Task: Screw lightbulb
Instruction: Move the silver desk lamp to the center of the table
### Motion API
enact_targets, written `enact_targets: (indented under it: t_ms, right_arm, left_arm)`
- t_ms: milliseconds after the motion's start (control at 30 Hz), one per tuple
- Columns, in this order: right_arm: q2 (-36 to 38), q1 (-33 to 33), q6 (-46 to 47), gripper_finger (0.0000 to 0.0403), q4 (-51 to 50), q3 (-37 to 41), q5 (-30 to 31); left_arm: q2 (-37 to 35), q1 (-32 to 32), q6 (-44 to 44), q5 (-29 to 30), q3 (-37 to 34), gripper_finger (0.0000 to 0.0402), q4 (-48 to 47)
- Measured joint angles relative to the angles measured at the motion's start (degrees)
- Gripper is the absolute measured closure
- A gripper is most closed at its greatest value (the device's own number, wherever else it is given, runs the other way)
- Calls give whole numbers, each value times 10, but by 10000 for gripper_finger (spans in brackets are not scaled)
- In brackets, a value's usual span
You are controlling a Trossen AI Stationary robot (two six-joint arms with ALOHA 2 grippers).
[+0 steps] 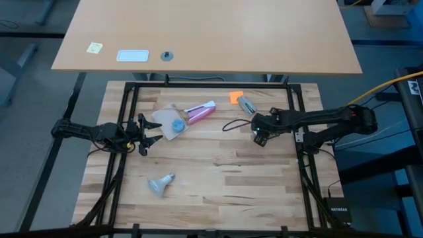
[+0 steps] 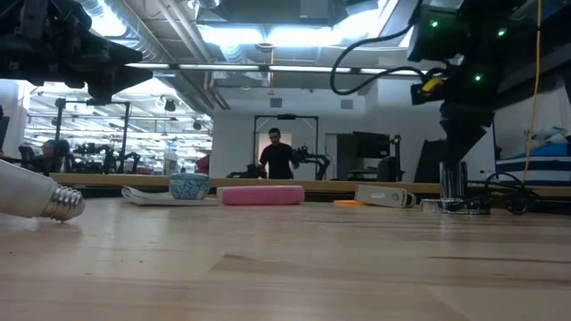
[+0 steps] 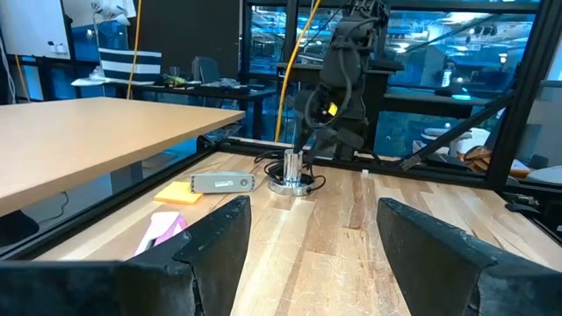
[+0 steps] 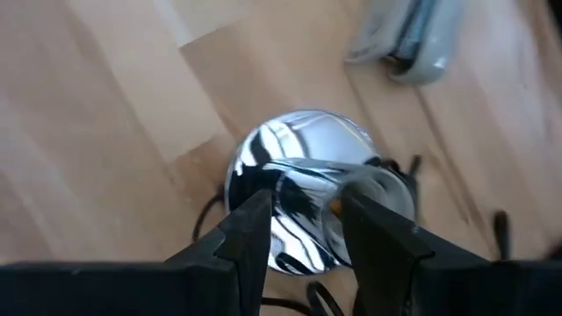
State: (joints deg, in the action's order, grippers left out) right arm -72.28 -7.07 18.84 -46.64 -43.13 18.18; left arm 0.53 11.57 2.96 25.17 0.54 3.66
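The frosted-white lightbulb (image 1: 160,184) lies on its side on the wooden table, near the front left, and no gripper touches it. Its screw base (image 2: 64,205) shows at the left edge of the low view. The silvery socket (image 4: 294,180) stands upright at the table's right, its thin black cord (image 1: 231,125) trailing left. My right gripper (image 4: 303,230) hangs just above the socket, pointing steeply down, open, with one finger over the socket's top. My left gripper (image 1: 147,130) waits level at the table's left edge, open (image 3: 307,263), with nothing between its fingers.
A pink-and-white tube (image 1: 199,112) and a small blue cup (image 1: 178,124) on a paper lie at the back left. An orange note (image 1: 236,97) and a grey device (image 1: 246,106) lie behind the socket. Black frame rails (image 1: 125,106) border the table. A person (image 2: 278,159) stands far behind.
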Motion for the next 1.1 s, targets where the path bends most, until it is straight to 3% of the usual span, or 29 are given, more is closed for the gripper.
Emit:
enact_targets:
  t_ms: [233,467,667,800,1100]
  right_arm:
    - [-33,-24,-14,283,20,-3,-33]
    - [-31,-24,-14,385,49,-3,-57]
    - [-31,-24,-13,375,93,-17,-100]
    - [-34,-22,-32,397,152,-33,-144]
    - [-78,-6,-39,399,406,-38,-211]
  left_arm:
    - [0,0,0,0,0,160,0]
    - [0,0,0,0,0,160,0]
    - [0,0,0,0,0,160,0]
    - [0,0,0,0,0,160,0]
    - [2,0,0,0,0,160,0]
